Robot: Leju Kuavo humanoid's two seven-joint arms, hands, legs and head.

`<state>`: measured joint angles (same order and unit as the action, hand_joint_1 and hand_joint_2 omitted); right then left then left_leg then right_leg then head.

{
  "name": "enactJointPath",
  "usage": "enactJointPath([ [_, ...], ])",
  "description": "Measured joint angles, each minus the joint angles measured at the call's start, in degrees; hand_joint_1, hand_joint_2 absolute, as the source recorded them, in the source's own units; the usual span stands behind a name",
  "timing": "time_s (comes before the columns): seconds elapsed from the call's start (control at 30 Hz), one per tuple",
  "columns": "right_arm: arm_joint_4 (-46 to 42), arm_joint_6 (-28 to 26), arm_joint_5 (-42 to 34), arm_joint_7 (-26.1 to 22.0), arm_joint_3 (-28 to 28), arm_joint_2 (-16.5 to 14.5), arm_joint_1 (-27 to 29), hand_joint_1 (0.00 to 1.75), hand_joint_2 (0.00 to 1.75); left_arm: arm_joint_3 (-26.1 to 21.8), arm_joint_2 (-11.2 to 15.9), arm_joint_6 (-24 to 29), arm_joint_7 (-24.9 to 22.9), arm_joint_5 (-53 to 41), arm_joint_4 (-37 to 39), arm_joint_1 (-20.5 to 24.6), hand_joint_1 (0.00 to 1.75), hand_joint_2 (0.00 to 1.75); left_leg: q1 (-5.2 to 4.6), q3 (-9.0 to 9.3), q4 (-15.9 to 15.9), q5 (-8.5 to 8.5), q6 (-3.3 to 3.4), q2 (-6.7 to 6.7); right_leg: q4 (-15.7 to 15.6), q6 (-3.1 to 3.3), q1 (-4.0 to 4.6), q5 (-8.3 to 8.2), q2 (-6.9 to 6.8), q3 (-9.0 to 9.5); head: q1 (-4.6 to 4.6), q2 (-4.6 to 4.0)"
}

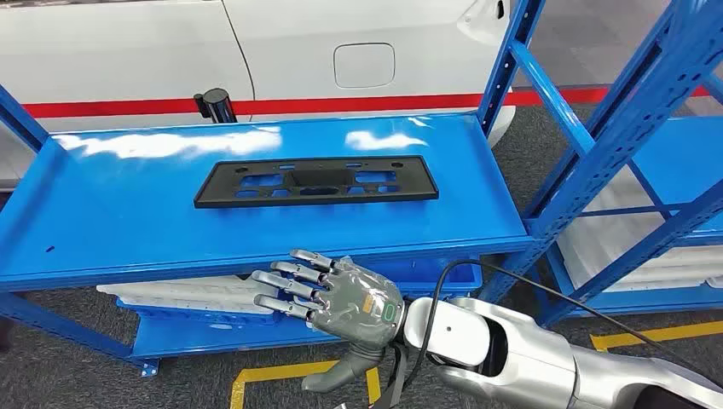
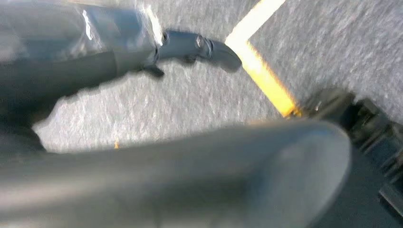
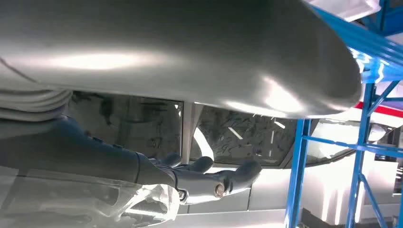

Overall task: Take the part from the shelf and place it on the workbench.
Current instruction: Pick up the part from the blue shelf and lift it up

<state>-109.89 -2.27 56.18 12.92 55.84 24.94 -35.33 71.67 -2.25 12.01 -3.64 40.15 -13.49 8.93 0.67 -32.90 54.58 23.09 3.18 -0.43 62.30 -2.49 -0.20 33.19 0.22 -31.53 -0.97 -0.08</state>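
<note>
The right hand [image 1: 341, 294] is seen empty, fingers spread, just before the blue metal shelf [image 1: 128, 230]; the flat black perforated plastic plate [image 1: 315, 182] on it is judged light, stiff, best gripped by its near long edge. The left hand is open and empty.

**Blue, black, white and red**

The shelf [image 1: 128, 213] is glossy bright blue. The part [image 1: 315, 183] is matte black. The right hand [image 1: 328, 298] is grey with lighter fingers on a silver arm. The car [image 1: 281, 51] is white with a red stripe. The grey floor [image 1: 68, 375] carries yellow lines.
</note>
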Motion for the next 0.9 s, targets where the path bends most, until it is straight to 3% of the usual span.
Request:
enactJointPath([
  [0.07,0.0,0.0,0.0,0.0,0.0,0.0,0.1,0.0,0.0,0.0,0.0,0.0,0.1,0.0,0.0,0.0,0.0,0.0,0.01,0.18,0.0,0.22,0.13,0.0,4.5,-0.19,-0.2,1.3,0.0,-2.8,0.0,-0.01],
  [0.1,0.1,0.0,-0.1,0.0,0.0,0.0,0.2,0.0,0.0,0.0,0.0,0.0,0.1,0.0,0.0,0.0,0.0,0.0,0.02,0.38,0.0,0.44,0.21,-0.01,8.0,-0.36,-0.36,1.95,-0.01,-5.12,-0.01,-0.01],
  [0.13,0.1,0.0,-0.2,0.0,0.1,0.0,0.2,0.0,0.0,0.0,0.0,0.0,0.1,0.0,0.0,-0.1,0.0,0.0,0.03,0.64,0.0,0.66,0.2,-0.05,9.5,-0.46,-0.51,1.49,-0.01,-6.59,-0.01,-0.01],
  [0.17,0.1,0.0,-0.2,0.0,0.1,0.0,0.3,0.0,0.0,0.0,0.0,0.0,0.1,0.0,0.0,-0.2,0.0,0.0,0.06,0.97,0.0,0.9,0.11,-0.11,8.6,-0.51,-0.63,-0.17,-0.01,-6.89,-0.01,-0.01],
  [0.27,0.1,0.0,-0.3,0.0,0.1,0.0,0.2,0.0,0.0,0.0,0.0,0.0,0.2,0.0,0.0,-0.1,0.0,0.0,0.03,1.98,0.0,1.65,-0.51,-0.39,-2.9,-0.39,-0.71,-7.26,-0.01,-2.89,-0.01,-0.01],
  [0.33,0.1,-0.1,-0.4,0.0,0.1,-0.1,0.2,0.0,0.0,0.0,0.0,0.0,0.2,0.0,0.0,0.0,0.0,0.0,-0.13,2.14,0.0,1.96,-1.12,-0.49,-7.0,-0.08,-0.47,-8.52,0.06,-1.31,0.03,-0.01],
  [0.43,0.1,-0.1,-0.4,0.0,0.1,0.0,0.2,0.0,0.0,0.0,0.0,0.0,0.2,0.0,0.0,0.0,0.0,0.0,0.01,2.1,0.0,2.34,-2.08,-0.46,-7.5,0.88,-0.38,-8.52,0.1,-1.14,0.05,-0.01],
  [0.5,0.1,-0.1,-0.4,0.0,0.1,-0.1,0.1,0.0,0.0,0.0,0.0,-0.1,0.3,0.0,0.0,0.0,0.0,0.0,0.18,0.58,3.3,4.39,-2.63,-0.32,-7.8,1.61,-0.54,-8.68,0.02,-0.91,0.11,-0.01],
  [0.57,0.1,-0.2,-0.4,0.0,0.1,-0.2,0.1,0.0,0.0,0.0,0.0,-0.1,0.3,0.0,0.0,-0.1,0.0,0.0,0.22,-3.31,11.1,7.94,-2.98,-0.22,-7.8,2.02,-0.46,-8.57,-0.05,-0.84,0.16,-0.01],
  [0.63,0.2,-0.2,-0.4,0.0,0.3,-0.3,0.1,0.0,0.0,0.0,0.0,-0.1,0.3,-0.1,0.0,-0.2,0.0,0.0,0.22,-6.49,17.0,9.42,-3.1,-0.2,-7.8,2.18,-0.3,-8.46,-0.03,-0.78,0.14,-0.01],
  [0.67,0.2,-0.2,-0.4,0.0,0.5,-0.3,0.1,0.0,0.0,0.0,0.0,-0.1,0.3,-0.1,0.0,-0.2,0.0,0.0,0.2,-6.59,16.7,8.56,-3.02,-0.2,-7.8,2.21,-0.24,-8.4,0.01,-0.7,0.14,-0.01],
  [0.7,0.2,-0.2,-0.4,0.0,0.6,-0.3,0.1,0.0,0.0,0.0,0.0,-0.1,0.3,-0.1,0.0,-0.2,0.0,0.0,0.16,-5.56,14.1,6.8,-2.84,-0.2,-7.8,2.2,-0.18,-8.32,0.05,-0.57,0.15,-0.01],
  [0.77,0.3,-0.2,-0.4,-0.1,0.7,-0.3,0.1,0.0,0.0,0.0,0.0,-0.1,0.3,-0.2,0.0,-0.2,0.0,0.0,-0.1,-1.82,5.6,2.83,-2.17,-0.17,-7.7,2.03,0.02,-8.08,0.12,-0.31,0.15,-0.01],
  [0.8,0.3,-0.2,-0.4,-0.1,0.8,-0.3,0.1,0.0,0.0,0.0,0.1,-0.1,0.3,-0.2,0.0,-0.1,0.0,0.0,-0.27,-0.32,2.4,1.61,-1.84,-0.13,-7.7,1.86,0.14,-7.97,0.14,-0.24,0.13,-0.01],
  [0.83,0.3,-0.2,-0.4,-0.1,0.8,-0.3,0.1,0.0,0.0,0.0,0.1,-0.1,0.3,-0.3,0.0,-0.1,0.0,0.0,-0.42,0.55,0.5,1.05,-1.57,-0.1,-7.7,1.67,0.23,-7.88,0.14,-0.22,0.09,-0.01],
  [0.9,0.3,-0.2,-0.4,-0.1,0.9,-0.4,0.0,0.0,0.0,0.0,0.1,-0.2,0.3,-0.7,0.0,-0.1,0.0,0.0,-0.54,0.82,-0.2,0.92,-1.21,-0.1,-7.8,1.2,0.23,-7.84,0.11,-0.18,0.04,-0.01],
])
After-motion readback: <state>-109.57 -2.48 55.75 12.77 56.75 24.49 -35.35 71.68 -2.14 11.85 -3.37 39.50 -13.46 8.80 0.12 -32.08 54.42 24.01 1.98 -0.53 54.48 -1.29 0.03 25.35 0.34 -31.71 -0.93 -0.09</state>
